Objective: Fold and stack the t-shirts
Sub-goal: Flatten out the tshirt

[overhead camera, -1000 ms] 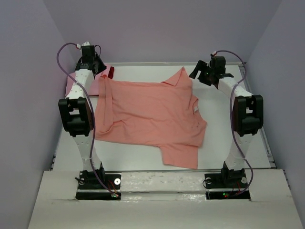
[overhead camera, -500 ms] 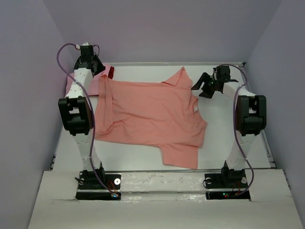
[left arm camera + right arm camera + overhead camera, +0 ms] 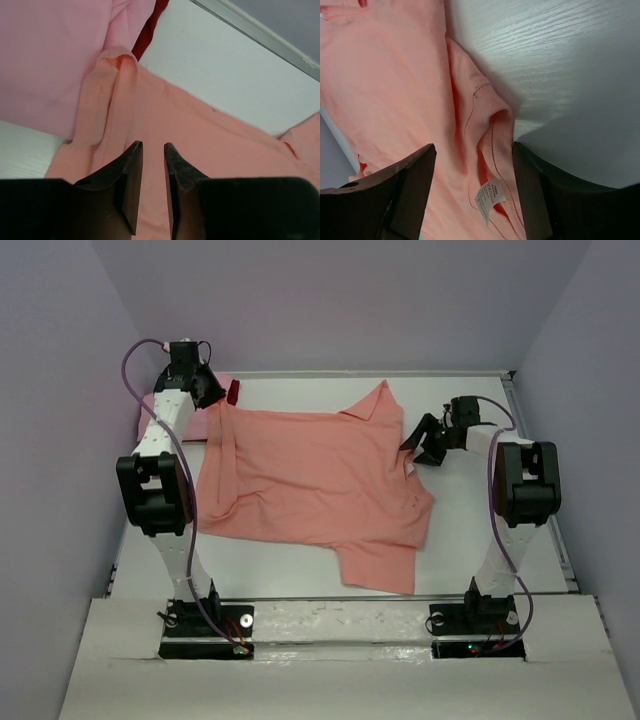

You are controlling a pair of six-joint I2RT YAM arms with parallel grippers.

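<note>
The salmon-orange t-shirt (image 3: 320, 480) lies spread and rumpled across the middle of the table. A lighter pink t-shirt (image 3: 195, 422) lies at the far left, with a strip of dark red t-shirt (image 3: 233, 392) behind it. My left gripper (image 3: 213, 395) hovers over the salmon shirt's far-left corner (image 3: 210, 140). Its jaws (image 3: 152, 145) stand a narrow gap apart, and nothing looks pinched. My right gripper (image 3: 420, 443) is low at the shirt's right edge. It stands open (image 3: 473, 147), straddling a raised fold of the collar with a white label (image 3: 490, 197).
White table (image 3: 480, 530) with a raised rail (image 3: 520, 375) along the far and right edges. Purple walls close in on both sides. Pink shirt (image 3: 50, 50) and dark red cloth (image 3: 150, 25) sit just beyond the left fingers.
My right gripper has dropped from the far right corner down to the salmon shirt's collar edge, its jaws narrowing a little. The left arm shifted slightly; the shirts have not moved.
</note>
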